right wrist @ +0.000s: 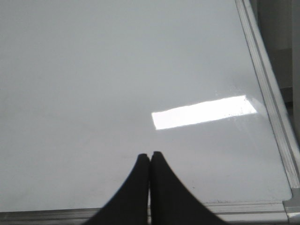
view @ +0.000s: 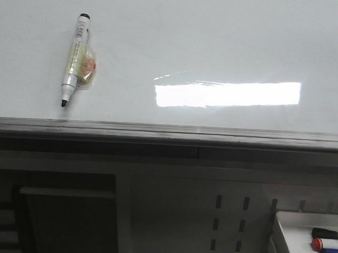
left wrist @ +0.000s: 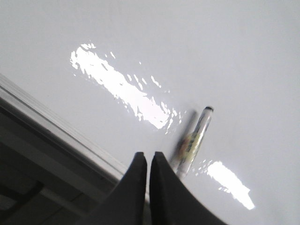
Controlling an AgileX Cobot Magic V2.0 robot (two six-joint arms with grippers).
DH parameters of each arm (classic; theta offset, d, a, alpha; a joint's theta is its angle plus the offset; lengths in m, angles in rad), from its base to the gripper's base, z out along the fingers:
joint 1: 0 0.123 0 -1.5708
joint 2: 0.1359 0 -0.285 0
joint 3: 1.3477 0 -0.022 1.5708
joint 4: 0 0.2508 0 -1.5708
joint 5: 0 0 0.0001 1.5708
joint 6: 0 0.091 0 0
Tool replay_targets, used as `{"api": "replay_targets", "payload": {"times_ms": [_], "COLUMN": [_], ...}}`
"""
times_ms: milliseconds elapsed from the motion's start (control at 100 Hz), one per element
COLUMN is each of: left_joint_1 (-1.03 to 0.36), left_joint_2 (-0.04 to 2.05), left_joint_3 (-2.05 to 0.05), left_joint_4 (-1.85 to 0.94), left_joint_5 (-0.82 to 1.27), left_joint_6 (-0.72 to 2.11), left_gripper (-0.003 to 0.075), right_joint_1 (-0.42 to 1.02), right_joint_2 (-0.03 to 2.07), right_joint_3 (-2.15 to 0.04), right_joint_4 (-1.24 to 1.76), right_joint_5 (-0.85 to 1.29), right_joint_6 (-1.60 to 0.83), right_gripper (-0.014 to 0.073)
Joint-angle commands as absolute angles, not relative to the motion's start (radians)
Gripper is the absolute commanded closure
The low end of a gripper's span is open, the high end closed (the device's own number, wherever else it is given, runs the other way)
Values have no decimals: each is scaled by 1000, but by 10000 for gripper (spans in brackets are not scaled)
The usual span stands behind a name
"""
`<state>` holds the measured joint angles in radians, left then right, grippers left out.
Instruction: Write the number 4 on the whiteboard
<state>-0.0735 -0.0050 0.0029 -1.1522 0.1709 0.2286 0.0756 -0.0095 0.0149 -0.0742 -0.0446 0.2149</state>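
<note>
We see the whiteboard (view: 228, 45) filling the top half of the front view. It is all white. There is no number 4 on it yet, not even one line. So the writing has not begun, and we think the whole job is still to do.

A marker pen (view: 75, 61) lies flat on the board in the upper left of the front view. Its black tip points down toward the grey edge rail (view: 168, 133), and its cap is off. Something yellowish and see-through is stuck on its side, and we cannot tell what that is. A bright light patch (view: 226, 94) shines on the board to the right of the pen, well apart from it.

The left pincer (left wrist: 147, 161) sits at the bottom middle of the left wrist view. Its two black fingers are pressed almost together and hold nothing. The marker pen (left wrist: 194, 140) is just to the right of them in that view, near but not touching.

The right pincer (right wrist: 150, 161) is at the bottom middle of the right wrist view. It is clenched too, with nothing in it, and it looks out over bare whiteboard (right wrist: 93, 93).

In the lower right of the front view we see a white tray (view: 282, 232) with other markers (view: 327, 244) in it.

We think the next things to do are these: open the left pincer, pick up the pen, then draw the 4.
</note>
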Motion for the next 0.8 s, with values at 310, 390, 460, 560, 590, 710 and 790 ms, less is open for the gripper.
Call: {"api": "replay_targets", "payload": {"times_ms": [310, 390, 460, 560, 590, 710, 790], "left_joint_1": [-69, -69, -69, -69, -69, -86, -129], "left_joint_2": [88, 209, 317, 490, 545, 688, 756], "left_joint_3": [-169, -274, -358, -477, -501, -583, -616], "left_joint_4": [-925, -733, -587, -481, -479, -532, -588], "left_joint_5": [325, 402, 504, 601, 610, 594, 558], "left_joint_6": [274, 276, 297, 302, 302, 305, 379], "left_gripper": [741, 738, 708, 559, 491, 344, 350], "right_joint_1": [71, 72, 75, 75, 75, 76, 76], "right_joint_2": [75, 135, 179, 236, 250, 285, 294], "right_joint_3": [-287, -352, -385, -427, -439, -458, -460], "right_joint_4": [-32, -32, -32, -32, -32, -29, -18], "right_joint_5": [163, 208, 204, 211, 217, 237, 244], "right_joint_6": [223, 207, 193, 182, 182, 182, 182], "right_gripper": [658, 658, 655, 595, 560, 331, 217]}}
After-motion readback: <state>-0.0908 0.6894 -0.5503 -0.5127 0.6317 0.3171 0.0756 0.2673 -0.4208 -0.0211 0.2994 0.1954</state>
